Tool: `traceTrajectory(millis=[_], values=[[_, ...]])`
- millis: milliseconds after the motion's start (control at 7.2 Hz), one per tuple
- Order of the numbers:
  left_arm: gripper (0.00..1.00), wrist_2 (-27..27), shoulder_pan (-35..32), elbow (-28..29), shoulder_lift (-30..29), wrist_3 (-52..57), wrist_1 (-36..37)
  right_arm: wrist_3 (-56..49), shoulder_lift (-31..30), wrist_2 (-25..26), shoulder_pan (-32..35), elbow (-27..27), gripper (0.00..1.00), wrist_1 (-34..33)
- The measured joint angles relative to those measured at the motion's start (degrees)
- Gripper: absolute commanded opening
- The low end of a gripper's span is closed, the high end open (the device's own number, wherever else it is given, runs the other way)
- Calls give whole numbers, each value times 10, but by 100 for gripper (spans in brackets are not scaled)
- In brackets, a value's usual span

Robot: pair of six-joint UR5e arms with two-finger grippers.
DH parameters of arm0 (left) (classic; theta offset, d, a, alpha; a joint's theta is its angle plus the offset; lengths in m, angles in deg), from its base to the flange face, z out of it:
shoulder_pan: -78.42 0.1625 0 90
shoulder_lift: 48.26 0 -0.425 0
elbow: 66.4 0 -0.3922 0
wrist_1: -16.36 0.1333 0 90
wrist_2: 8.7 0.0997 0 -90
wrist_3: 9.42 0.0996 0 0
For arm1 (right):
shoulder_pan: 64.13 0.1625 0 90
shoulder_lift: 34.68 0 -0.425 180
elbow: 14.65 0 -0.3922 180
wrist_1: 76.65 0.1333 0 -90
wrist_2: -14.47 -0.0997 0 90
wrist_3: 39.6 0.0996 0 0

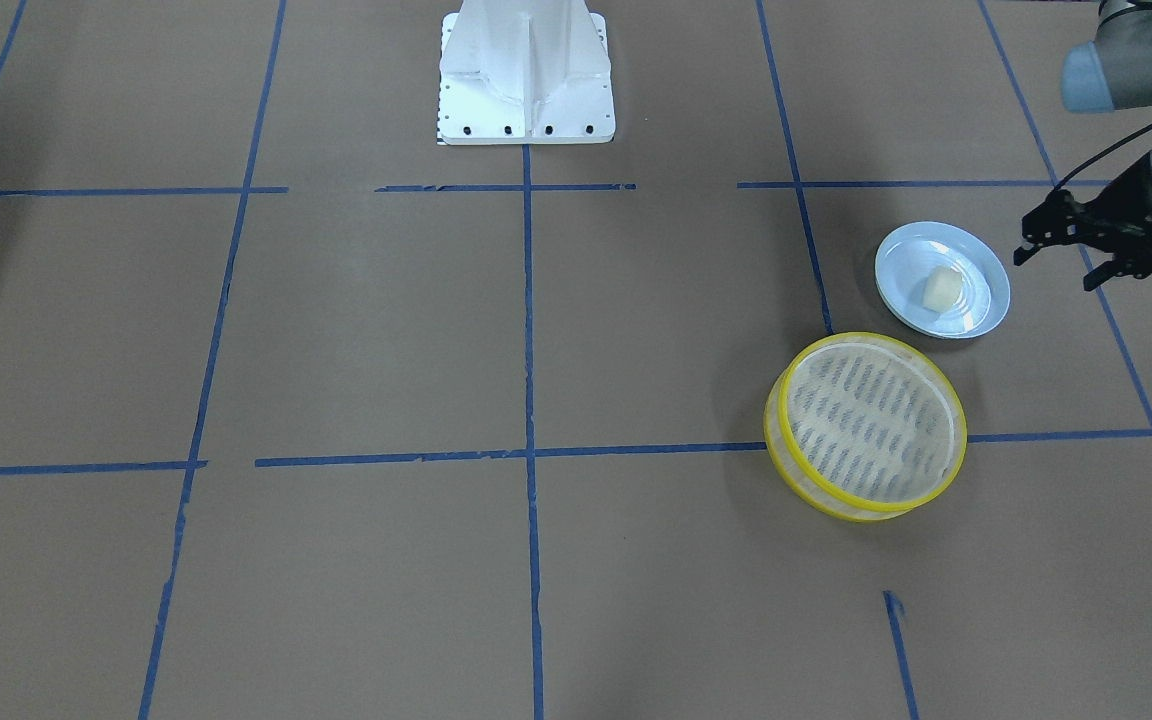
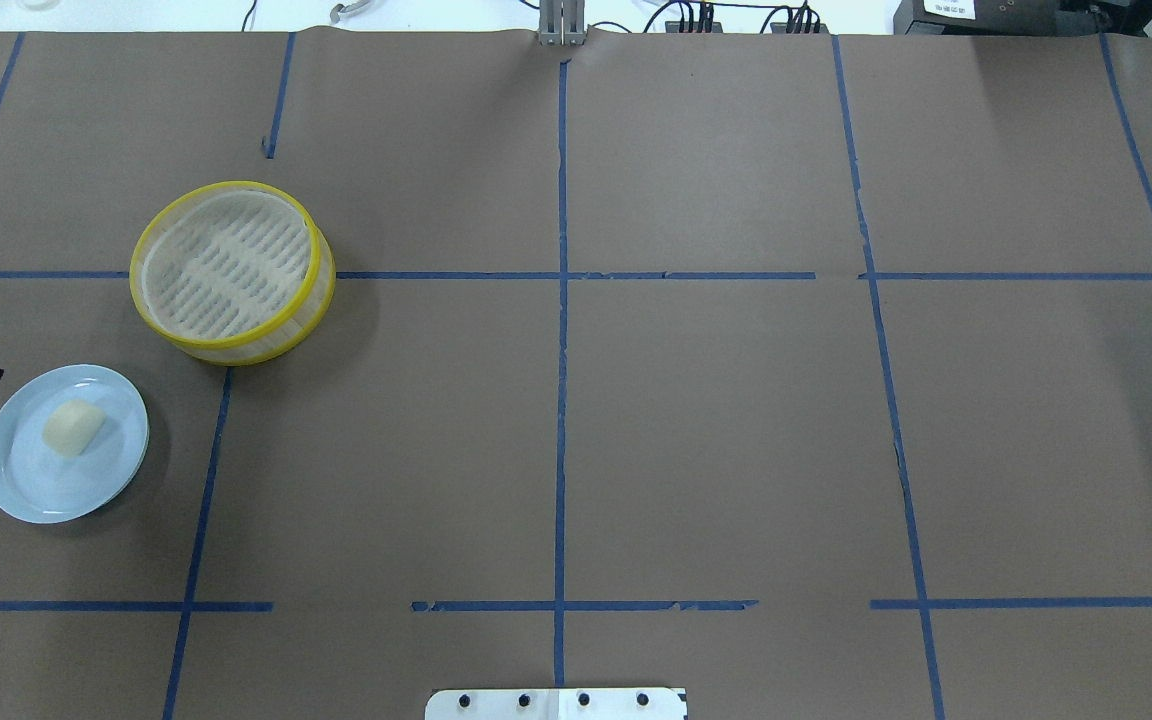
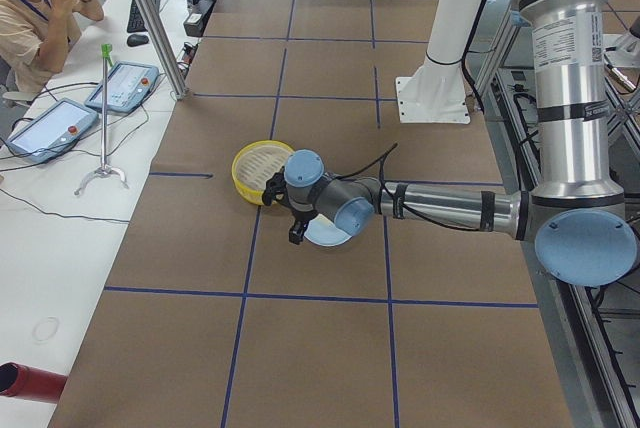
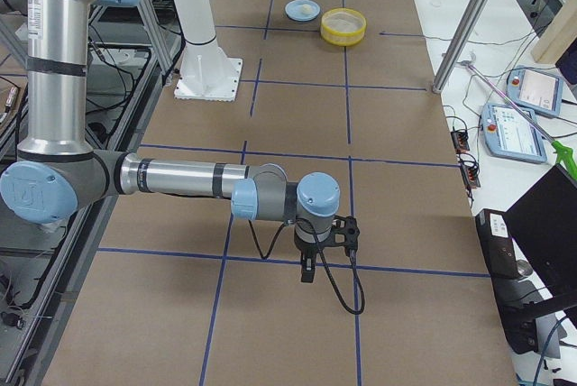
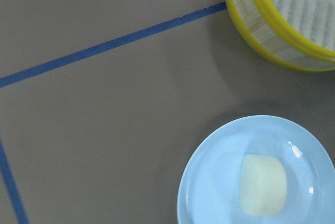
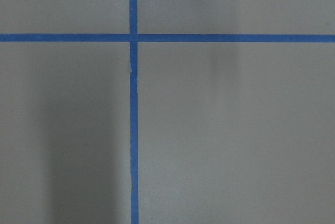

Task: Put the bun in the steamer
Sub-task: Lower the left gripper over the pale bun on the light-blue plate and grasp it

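The bun [image 1: 942,288] is a small cream-white lump lying on a pale blue plate [image 1: 976,315]. The steamer [image 1: 866,425], a round basket with yellow rims and a slatted floor, stands empty just beside the plate. My left gripper [image 1: 1056,268] is open and empty; it hovers beside the plate on the side away from the table's middle. The left wrist view shows the bun [image 5: 263,185] at lower right and the steamer's rim [image 5: 282,41] at top right. My right gripper [image 4: 306,264] hangs over bare table far from both; it is open.
The table is brown paper with a blue tape grid. The robot's white base [image 1: 526,80] stands at the table's middle edge. An operator [image 3: 35,18] sits beyond the far side with tablets [image 3: 122,86] on a white desk.
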Motion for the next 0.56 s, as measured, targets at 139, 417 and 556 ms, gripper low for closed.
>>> traceTrajectory(millis=[139, 417, 556], values=[[98, 24, 35, -4, -7, -40, -4, 0, 0, 0, 0, 0, 100, 0], [98, 83, 87, -6, -13, -68, -6, 0, 0, 0, 0, 0, 100, 0], [98, 113, 105, -6, -14, -71, -5, 0, 0, 0, 0, 0, 100, 0]])
